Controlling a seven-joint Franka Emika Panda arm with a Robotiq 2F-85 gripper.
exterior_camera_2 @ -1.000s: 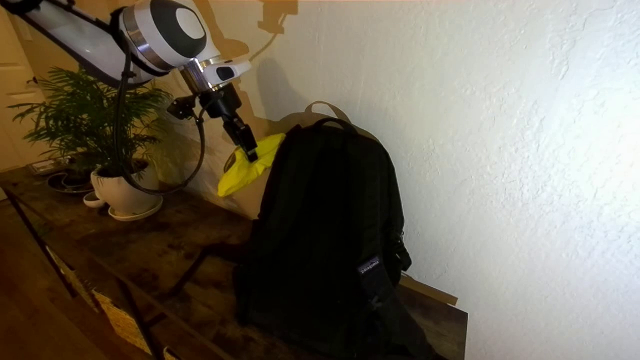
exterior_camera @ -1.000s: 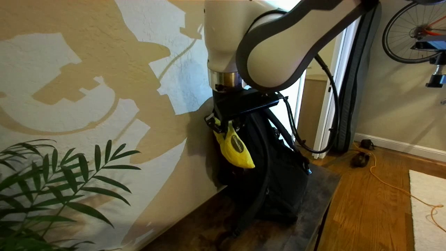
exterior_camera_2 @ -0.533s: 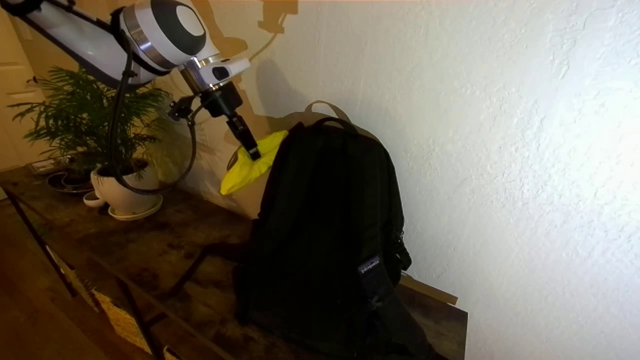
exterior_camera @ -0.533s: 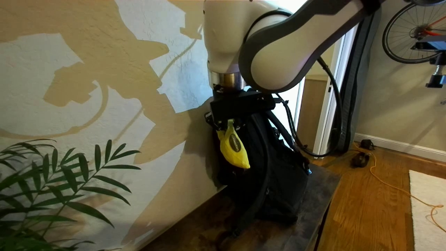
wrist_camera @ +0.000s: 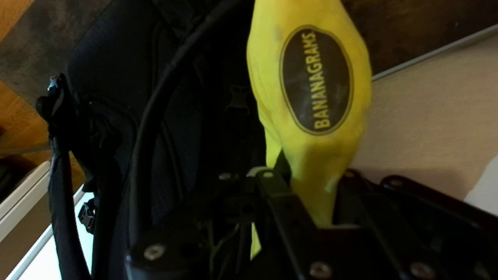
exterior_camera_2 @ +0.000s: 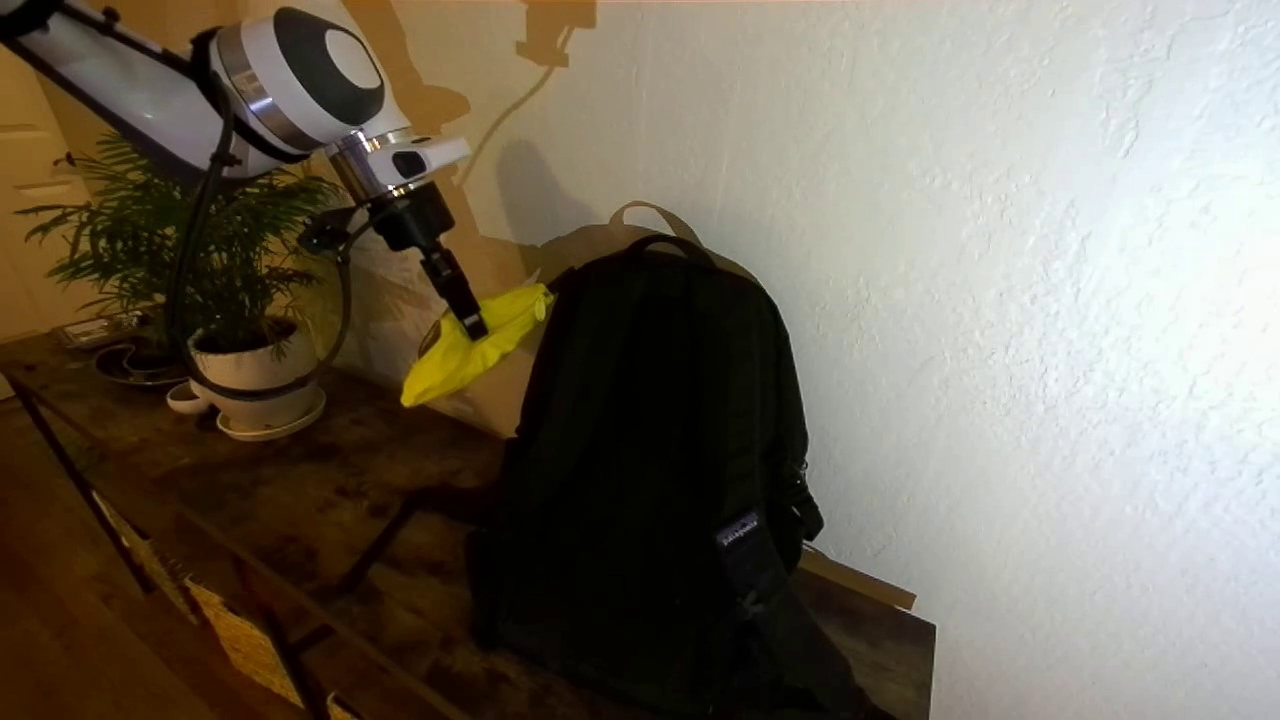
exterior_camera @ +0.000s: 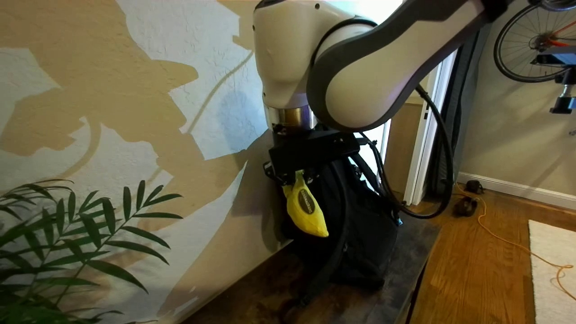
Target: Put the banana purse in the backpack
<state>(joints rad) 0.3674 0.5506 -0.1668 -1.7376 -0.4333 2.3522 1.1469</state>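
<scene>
OK, gripper is pinching the banana purse: two fingers, one per side, yellow cloth squeezed between them. Purse is outside the backpack, up off the table, near the backpack's upper part, tilted with its tip lower. Touching the backpack or not: can't tell.

View diffs:
- Wrist view gives the purse's oval label big and readable, BANANAGRAMS. Backpack fills the area left of the purse there, a strap buckle showing.
- Backpack's top handle and strap tag come out clearly only in an exterior view. Backpack is upright on the table.
- Plant pot, saucer and small white bowl: only in an exterior view, well left of the backpack.
- Plant leaves: both exterior views, left of the backpack each time.
- Bike wheel, pale rug, orange cord and two dark objects on the floor: only in an exterior view, all right of the backpack. Objects too small to identify.

Counts: backpack 1, purse 1, gripper 1, label 1, top handle 1, strap tag 1, pot 1, saucer 1, bowl 1, wheel 1, rug 1, dark objects 2. Straps overlap too much for a sure number.
</scene>
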